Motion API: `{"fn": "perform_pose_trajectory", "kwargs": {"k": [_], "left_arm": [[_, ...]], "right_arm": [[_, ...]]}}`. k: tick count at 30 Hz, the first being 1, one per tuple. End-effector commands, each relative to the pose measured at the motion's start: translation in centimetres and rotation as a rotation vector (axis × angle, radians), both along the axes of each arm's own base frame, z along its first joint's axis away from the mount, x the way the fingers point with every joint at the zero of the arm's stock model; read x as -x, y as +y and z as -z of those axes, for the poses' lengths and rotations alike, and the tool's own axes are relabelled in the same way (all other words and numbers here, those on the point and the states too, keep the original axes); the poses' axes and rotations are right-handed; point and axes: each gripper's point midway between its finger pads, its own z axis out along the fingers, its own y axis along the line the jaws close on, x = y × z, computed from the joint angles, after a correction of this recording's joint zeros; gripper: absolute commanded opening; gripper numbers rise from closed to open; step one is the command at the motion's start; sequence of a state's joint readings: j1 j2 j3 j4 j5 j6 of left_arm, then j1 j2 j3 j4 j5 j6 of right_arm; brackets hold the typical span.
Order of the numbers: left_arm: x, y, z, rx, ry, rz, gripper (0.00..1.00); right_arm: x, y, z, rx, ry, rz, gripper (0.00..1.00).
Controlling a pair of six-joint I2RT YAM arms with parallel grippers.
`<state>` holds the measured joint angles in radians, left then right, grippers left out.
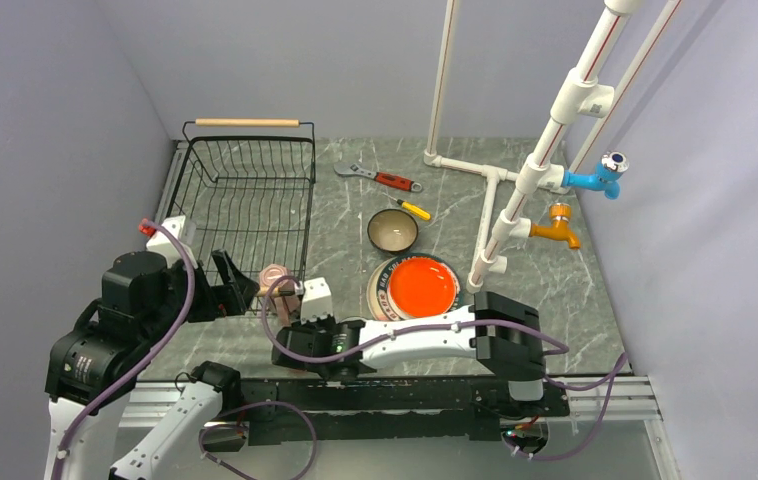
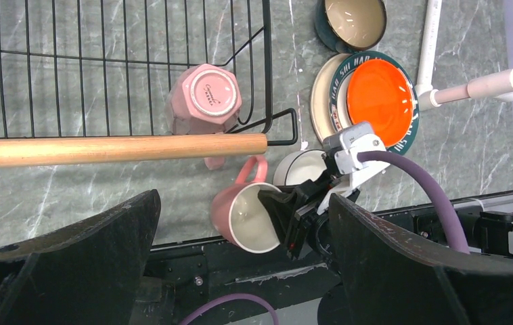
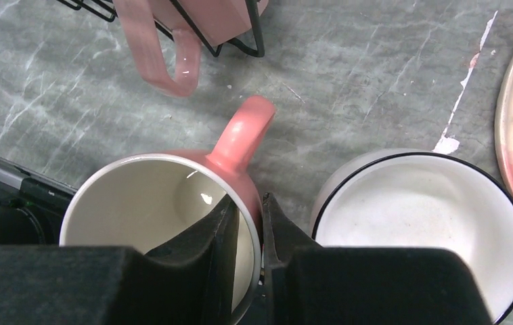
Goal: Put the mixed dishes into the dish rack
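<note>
Right gripper point(image 3: 250, 233) is pinching the upright pink mug point(image 3: 139, 203): one finger is sitting inside the cup and one outside, with the wall clamped between them right beside the handle root. The mug is standing on the surface point(image 3: 348, 81) near the arm bases, just beside the white mug point(image 3: 416, 210) and just outside the near corner of the dish rack point(image 1: 250, 140). Its mouth is facing up, its long axis is running vertical, and its handle is pointing away toward the rack. It's looking like glazed ceramic, so probably stiff, slick and chippable with some weight. A rim pinch is risking a swing, and gripping beside the handle should be steadying it. Left gripper point(image 2: 243, 200) is hovering above, fingers spread wide, carrying nothing.
</note>
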<state>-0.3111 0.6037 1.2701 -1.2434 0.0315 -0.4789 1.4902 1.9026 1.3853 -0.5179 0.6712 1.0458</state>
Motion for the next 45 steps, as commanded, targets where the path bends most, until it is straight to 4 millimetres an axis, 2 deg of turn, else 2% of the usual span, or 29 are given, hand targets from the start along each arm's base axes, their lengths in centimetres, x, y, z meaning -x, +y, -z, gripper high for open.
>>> {"fn": "perform_pose_trajectory", "kwargs": {"k": [1,5,10,15,18,20,21,25,28,30,33,37,40,43,45], "left_arm": [[-0.1,-0.1,-0.9,0.001,-0.025,0.009,0.99],[-0.2,-0.6,-1.0,0.015,-0.046,0.037,0.99],[-0.5,-1.7,-1.6,0.037,-0.079,0.103,0.99],[-0.9,-3.5,-2.6,0.061,-0.141,0.219,0.99],[-0.7,-5.5,-3.3,0.094,-0.210,0.355,1.00],[-0.4,-7.3,-4.3,0.128,-0.283,0.486,0.99],[-0.2,-8.1,-4.7,0.140,-0.312,0.551,0.99],[0.7,-10.5,-7.4,0.172,-0.496,0.764,0.99],[1.8,-11.6,-9.2,0.172,-0.664,0.888,0.99],[0.7,-11.8,-9.6,0.130,-0.714,0.869,0.99],[-1.4,-13.2,-8.6,-0.015,-0.727,0.886,0.99],[-2.1,-16.1,-7.2,-0.190,-0.815,0.938,0.98],[-1.1,-18.3,-6.8,-0.280,-0.987,1.003,0.99],[0.2,-19.6,-6.2,-0.356,-1.140,1.028,0.99],[0.7,-20.3,-5.2,-0.415,-1.166,1.049,0.99]], "right_arm": [[-0.1,1.2,-4.2,-0.155,-0.040,-0.043,0.00],[0.3,0.3,-6.7,-0.242,-0.050,-0.077,0.00],[0.8,-2.4,-9.7,-0.379,-0.054,-0.084,0.00],[0.7,-4.8,-13.5,-0.469,-0.072,-0.101,0.00],[0.2,-6.0,-15.4,-0.555,-0.018,-0.122,0.00],[-0.4,-6.8,-16.0,-0.629,0.081,-0.140,0.00],[-1.6,-7.5,-16.4,-0.681,0.123,-0.125,0.00],[-1.9,-9.6,-19.1,-0.906,0.266,-0.108,0.00],[-2.3,-11.9,-20.0,-0.994,0.328,0.001,0.00],[-2.8,-13.3,-20.3,-1.050,0.362,0.059,0.00],[-3.3,-14.7,-21.2,-1.174,0.410,0.101,0.00],[-3.6,-15.8,-21.8,-1.297,0.534,0.180,0.00],[-3.5,-16.0,-22.9,-1.343,0.587,0.165,0.00],[-3.0,-15.6,-24.2,-1.382,0.632,0.099,0.00],[-2.6,-15.0,-24.6,-1.386,0.670,0.062,0.00]]}}
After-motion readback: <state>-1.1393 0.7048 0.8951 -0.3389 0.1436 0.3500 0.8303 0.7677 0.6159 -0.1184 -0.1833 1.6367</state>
